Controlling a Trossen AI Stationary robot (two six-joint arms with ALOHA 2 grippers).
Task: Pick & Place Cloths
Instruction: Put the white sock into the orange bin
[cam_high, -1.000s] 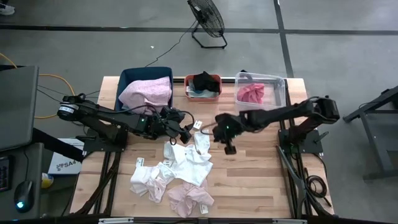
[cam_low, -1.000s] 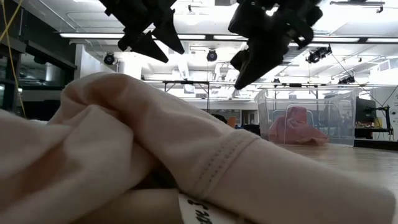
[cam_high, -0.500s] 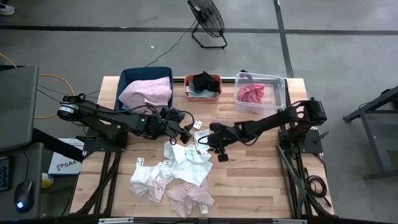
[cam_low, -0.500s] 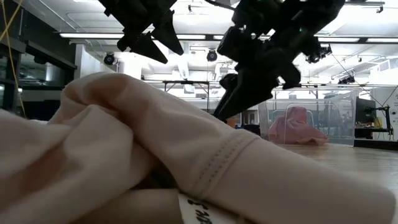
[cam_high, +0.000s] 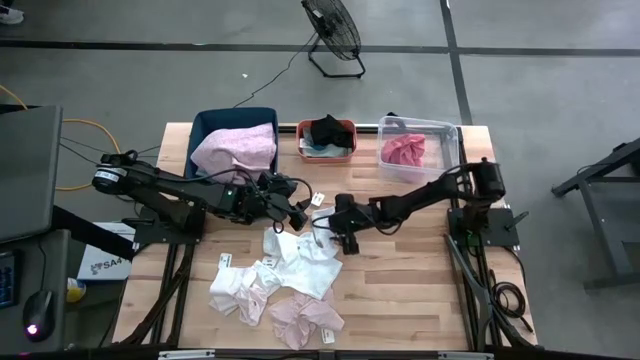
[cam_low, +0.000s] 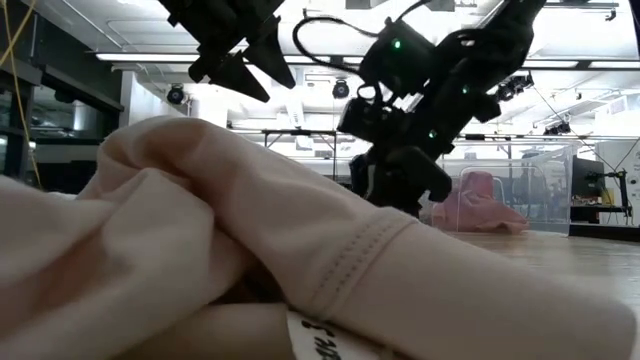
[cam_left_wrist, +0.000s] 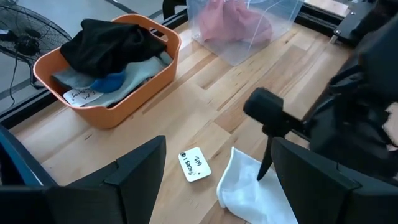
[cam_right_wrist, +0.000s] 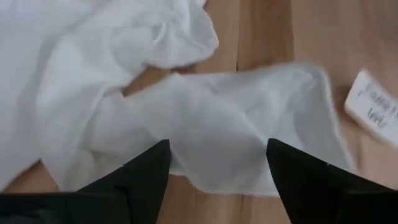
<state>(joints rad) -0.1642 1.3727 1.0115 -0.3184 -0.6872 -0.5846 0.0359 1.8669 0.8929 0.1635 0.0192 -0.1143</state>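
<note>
A white cloth (cam_high: 322, 233) lies on the wooden table at the far end of a heap of white and pink cloths (cam_high: 280, 285). My right gripper (cam_high: 336, 226) is low over it and open; in its wrist view the white cloth (cam_right_wrist: 211, 124) spreads between and beyond the two fingers. My left gripper (cam_high: 296, 212) hangs open above the table just left of it, holding nothing. In the left wrist view, one right-gripper finger (cam_left_wrist: 265, 169) points down at the cloth's edge (cam_left_wrist: 245, 190). A pale pink cloth (cam_low: 200, 250) fills the foreground of the low view. My right gripper comes slanting down from the table's right side, with its open fingers (cam_right_wrist: 147, 169) standing over the white cloth's far end (cam_right_wrist: 217, 155). Whether the fingertips touch the cloth, I cannot tell.
Along the far edge stand a blue bin (cam_high: 212, 125) with a pink cloth, an orange bin (cam_high: 303, 128) with black and grey cloths, and a clear bin (cam_high: 448, 135) with a pink cloth. A paper tag (cam_left_wrist: 194, 165) lies beside the white cloth. Bare wood lies to the near right.
My right gripper has come down and moved toward the table's left, from above the bare wood to just over the white cloth, tipping further downward. Its fingers, together at first, now stand apart. The cloths have stayed where they were.
</note>
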